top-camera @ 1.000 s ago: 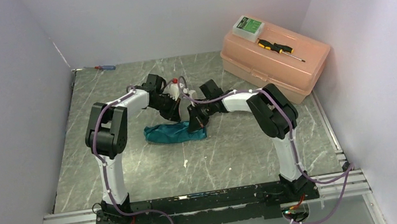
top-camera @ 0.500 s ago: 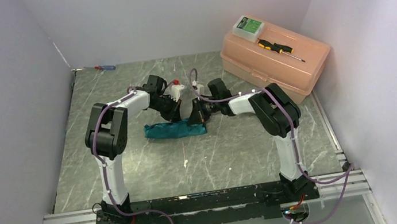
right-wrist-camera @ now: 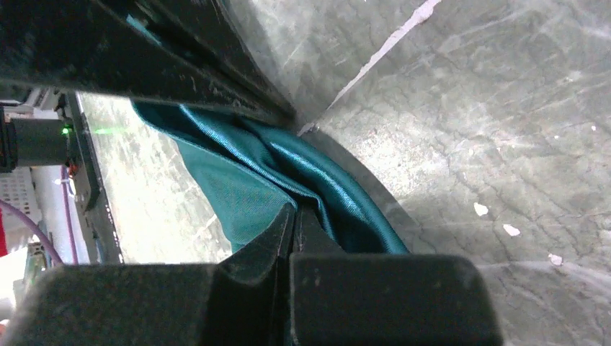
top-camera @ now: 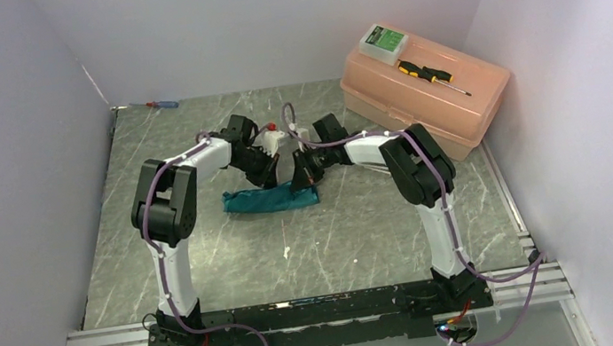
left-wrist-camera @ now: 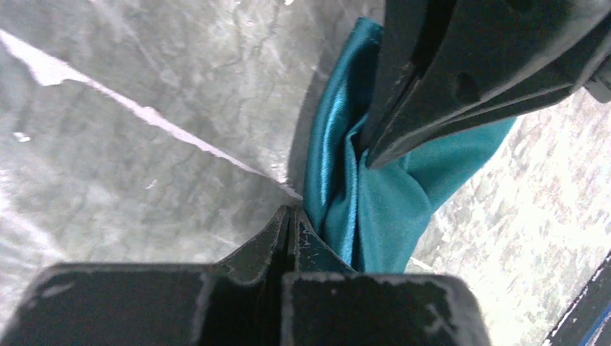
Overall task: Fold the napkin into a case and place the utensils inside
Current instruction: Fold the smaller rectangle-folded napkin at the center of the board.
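The teal napkin [top-camera: 266, 200] lies mid-table as a narrow, bunched oblong strip. Both grippers meet at its far edge, tips close together. My left gripper [top-camera: 272, 177] is shut, and the cloth's edge [left-wrist-camera: 382, 209] runs right up to its tips [left-wrist-camera: 290, 210]. My right gripper [top-camera: 300, 181] is shut near the strip's right end. Shiny folds [right-wrist-camera: 245, 173] gather around its tips [right-wrist-camera: 292, 207], and the cloth between the two grippers is lifted a little off the table. Utensils show partly under my right arm.
A peach toolbox [top-camera: 422, 91] stands at the back right, carrying a yellow-and-black screwdriver [top-camera: 426, 74] and a small green-and-white box [top-camera: 382, 40]. A red-and-blue screwdriver [top-camera: 161, 104] lies in the far left corner. Walls close in three sides.
My right gripper has moved from the napkin's near right end toward the far edge, drawing that end along. The strip is now narrower. The left gripper has barely moved.
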Action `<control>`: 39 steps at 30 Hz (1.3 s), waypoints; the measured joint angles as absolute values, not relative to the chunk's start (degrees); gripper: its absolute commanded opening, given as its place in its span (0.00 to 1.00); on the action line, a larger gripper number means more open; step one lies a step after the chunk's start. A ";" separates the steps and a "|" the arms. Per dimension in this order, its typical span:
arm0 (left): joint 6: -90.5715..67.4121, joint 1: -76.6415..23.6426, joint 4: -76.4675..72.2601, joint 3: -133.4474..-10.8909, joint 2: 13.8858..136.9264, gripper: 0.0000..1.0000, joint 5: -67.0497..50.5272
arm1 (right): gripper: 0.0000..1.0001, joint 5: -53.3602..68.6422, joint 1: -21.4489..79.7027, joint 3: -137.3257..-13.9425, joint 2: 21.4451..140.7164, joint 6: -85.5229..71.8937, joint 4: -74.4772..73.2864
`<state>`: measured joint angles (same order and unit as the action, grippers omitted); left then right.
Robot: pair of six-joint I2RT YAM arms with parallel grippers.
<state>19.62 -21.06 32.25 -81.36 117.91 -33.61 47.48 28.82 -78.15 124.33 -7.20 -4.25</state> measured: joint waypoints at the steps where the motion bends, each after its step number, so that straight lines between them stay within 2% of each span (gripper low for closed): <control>1: 19.77 -21.02 32.53 -81.84 117.91 0.03 -32.88 | 0.00 47.72 28.67 -78.11 124.62 -7.09 -5.19; 13: 18.31 -17.21 37.85 -85.54 111.02 0.07 -31.27 | 0.00 48.03 29.10 -75.61 123.42 -6.57 -4.49; 20: 22.37 -16.43 44.10 -83.46 103.44 0.05 -38.85 | 0.00 47.51 29.52 -74.91 122.87 -6.39 -4.25; 26: 31.35 -18.94 50.04 -78.35 103.11 0.03 -43.51 | 0.00 47.46 29.52 -74.85 122.78 -6.37 -4.21; 39: 32.73 -17.87 42.00 -73.69 107.55 0.03 -33.10 | 0.00 46.61 30.13 -72.49 121.05 -5.74 -3.42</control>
